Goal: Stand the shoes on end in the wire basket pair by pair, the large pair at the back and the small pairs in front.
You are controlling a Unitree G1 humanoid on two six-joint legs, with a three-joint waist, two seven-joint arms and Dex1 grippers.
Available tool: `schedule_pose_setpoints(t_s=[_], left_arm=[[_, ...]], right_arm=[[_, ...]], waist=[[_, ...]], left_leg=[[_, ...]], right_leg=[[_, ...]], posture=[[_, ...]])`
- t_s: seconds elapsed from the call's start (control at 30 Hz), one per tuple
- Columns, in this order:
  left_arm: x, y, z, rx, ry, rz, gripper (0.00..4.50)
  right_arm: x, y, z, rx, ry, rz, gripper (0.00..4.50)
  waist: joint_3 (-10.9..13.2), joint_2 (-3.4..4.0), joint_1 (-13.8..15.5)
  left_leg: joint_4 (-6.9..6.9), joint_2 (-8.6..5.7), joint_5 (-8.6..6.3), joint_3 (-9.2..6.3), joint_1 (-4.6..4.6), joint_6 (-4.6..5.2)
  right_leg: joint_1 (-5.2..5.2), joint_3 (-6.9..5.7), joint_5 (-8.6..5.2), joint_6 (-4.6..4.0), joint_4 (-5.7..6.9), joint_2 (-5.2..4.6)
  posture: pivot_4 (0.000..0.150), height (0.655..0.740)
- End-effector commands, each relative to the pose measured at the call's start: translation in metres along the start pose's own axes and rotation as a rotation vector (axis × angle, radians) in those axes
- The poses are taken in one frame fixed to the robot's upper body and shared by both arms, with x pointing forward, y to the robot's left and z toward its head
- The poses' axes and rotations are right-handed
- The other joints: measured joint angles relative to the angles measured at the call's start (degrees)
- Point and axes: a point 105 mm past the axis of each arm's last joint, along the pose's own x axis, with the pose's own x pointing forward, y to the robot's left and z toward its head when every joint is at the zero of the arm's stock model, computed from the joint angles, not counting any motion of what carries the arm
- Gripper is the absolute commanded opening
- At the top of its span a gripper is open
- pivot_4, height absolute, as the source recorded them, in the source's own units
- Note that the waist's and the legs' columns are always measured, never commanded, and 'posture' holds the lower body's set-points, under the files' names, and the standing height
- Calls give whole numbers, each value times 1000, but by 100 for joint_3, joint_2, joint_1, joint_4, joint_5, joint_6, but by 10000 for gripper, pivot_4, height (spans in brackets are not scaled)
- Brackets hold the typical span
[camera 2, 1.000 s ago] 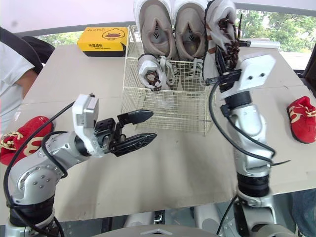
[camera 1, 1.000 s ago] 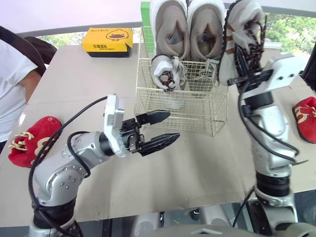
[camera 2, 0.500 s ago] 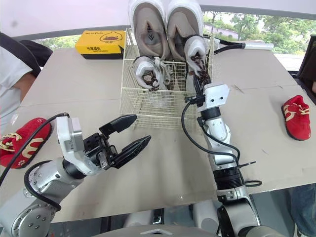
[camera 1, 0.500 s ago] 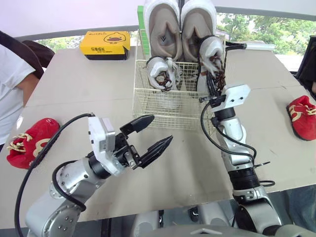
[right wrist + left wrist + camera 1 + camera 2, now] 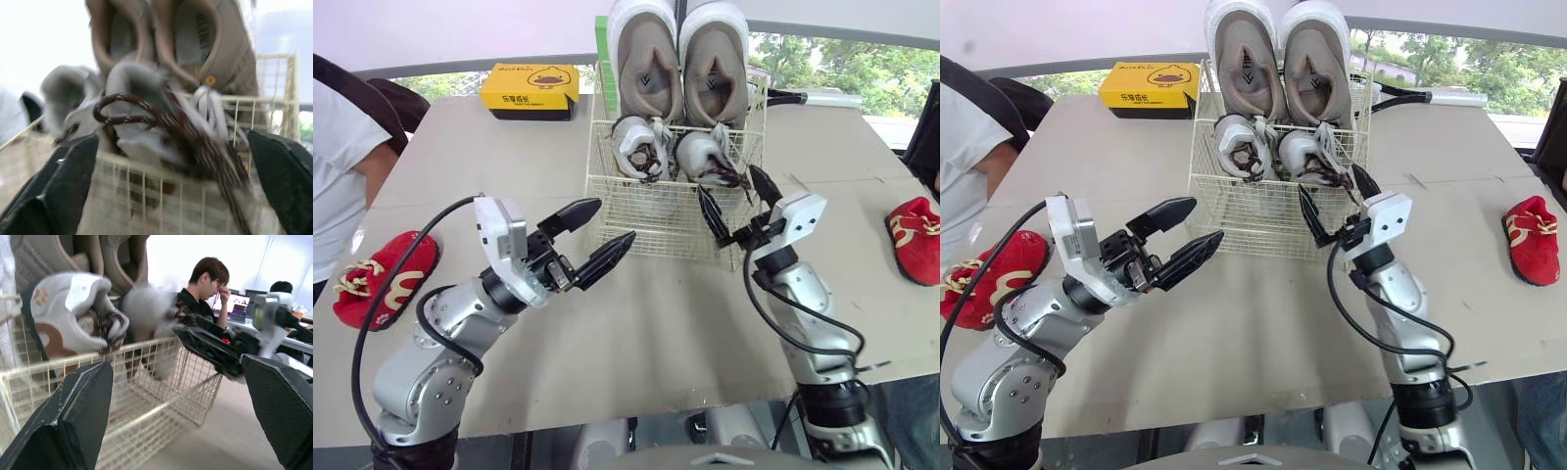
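left tool (image 5: 610, 225) and right tool (image 5: 726, 194), both wide open and empty, hover just before the wire basket (image 5: 646, 223). on the bench (image 5: 636, 328), the left red shoe (image 5: 374, 279) lies well out beyond the left tool, the right red shoe (image 5: 915, 240) well beyond the right tool.

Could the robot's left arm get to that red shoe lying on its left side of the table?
Probably yes. The left pincer is open and empty, and bare table lies between it and the red shoe.
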Motion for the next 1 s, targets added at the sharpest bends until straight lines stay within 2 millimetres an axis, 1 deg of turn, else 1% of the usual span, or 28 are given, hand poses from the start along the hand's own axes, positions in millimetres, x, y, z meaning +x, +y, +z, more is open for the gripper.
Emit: schedule_pose_setpoints(t_s=[0.03, 0.1, 0.13, 0.23, 0.3, 0.43, 0.47, 0.53, 0.6, 0.63, 0.7, 0.77, 0.8, 0.87, 0.93, 1.0], left_arm=[[4, -3, 3, 12, -21, -30, 45000], [3, 0, 2, 4, -31, -9, 45000], [2, 3, 1, -4, -39, 16, 45000], [-5, 12, -1, -19, -49, 82, 45000], [-11, 18, -3, -28, -52, 140, 45000], [-30, 33, -1, -27, -66, 266, 45000], [-36, 35, -1, -18, -58, 297, 45000], [-49, 37, -4, 5, -37, 353, 45000], [-56, 32, -3, 14, -26, 366, 45000], [-57, 27, -3, 23, -16, 353, 45000], [-59, 20, -3, 60, 6, 319, 45000], [-58, 4, 2, 50, 0, 228, 45000], [-57, -9, 2, 57, 27, 142, 45000], [-54, -28, 3, 57, 72, 14, 45000], [-53, -35, 3, 62, 104, -50, 45000], [-52, -37, 3, 65, 124, -93, 45000]], right_arm=[[-7, 0, 18, -21, 23, 59, 44473], [-14, 6, 26, -57, 65, 161, 44473], [-18, 12, 32, -64, 74, 243, 44473], [-25, 27, 48, -40, 103, 439, 44473], [-27, 31, 53, -39, 136, 544, 44473], [-20, 31, 55, -62, 171, 662, 44473], [-16, 28, 54, -100, 170, 672, 44473], [-4, 23, 55, -121, 167, 661, 44473], [5, 23, 58, -155, 175, 671, 44473], [12, 22, 64, -158, 166, 660, 44473], [31, 15, 76, -170, 157, 577, 44473], [43, 9, 83, -218, 181, 526, 44473], [46, 4, 80, -253, 243, 486, 44473], [45, 1, 70, -314, 340, 465, 44473], [45, 2, 63, -329, 390, 457, 44473], [50, -1, 55, -281, 419, 398, 44473]], waist=[[11, 16, -10], [15, 21, -10], [23, 35, -2], [28, 33, -13], [30, 32, -24], [37, 25, -24], [39, 23, -24], [40, 21, -23], [43, 21, -46], [44, 22, -35], [48, 18, -10], [52, 23, -10], [47, 16, 56], [51, 14, 106], [53, 20, 135], [53, 20, 118]], left_leg=[[-1, 0, 0, 1, -1, 0], [-5, 0, 0, 3, -6, 0], [-7, -1, 0, 2, -11, 0], [-11, -1, 0, -1, -25, 2], [-17, 3, 0, -6, -27, 2], [-17, 8, 0, -15, -28, 3], [-17, 9, 0, -16, -29, 3], [-18, 10, 0, -14, -33, 2], [-18, 11, 0, -13, -44, 3], [-18, 10, -1, -9, -56, 4], [-19, 7, -1, -21, -69, 4], [-19, 5, -1, -21, -81, 4], [-19, 3, -1, -20, -84, 4], [-26, 4, -6, -27, -95, 10], [-38, -8, -7, -22, -97, 11], [-43, -9, -7, -21, -98, 12]], right_leg=[[-2, 1, 0, 1, -1, 1], [-8, 1, -1, 2, -1, 2], [-13, 1, -1, 2, -2, 6], [-24, -1, -1, 3, -9, 11], [-26, -3, -1, 3, -15, 25], [-25, -7, -2, 3, -19, 34], [-26, -8, -2, 3, -21, 35], [-27, -8, -1, 3, -28, 33], [-33, -8, 0, 3, -37, 31], [-43, -7, 0, 3, -42, 25], [-46, -22, 3, -1, -50, 18], [-53, -26, 13, -18, -56, 9], [-57, -26, 14, -18, -56, 6], [-60, -42, 14, -20, -68, -4], [-68, -42, 12, -20, -72, -29], [-69, -41, 12, -20, -78, -30]], posture=[[1500, 7400], [1500, 7400], [1500, 7400], [1500, 7400], [1500, 7400], [1500, 7400], [1500, 7400], [1500, 7400], [1500, 7400], [1500, 7400], [1500, 7400], [1500, 7400], [1500, 7400], [1500, 7400], [1500, 7400], [1500, 7400]])
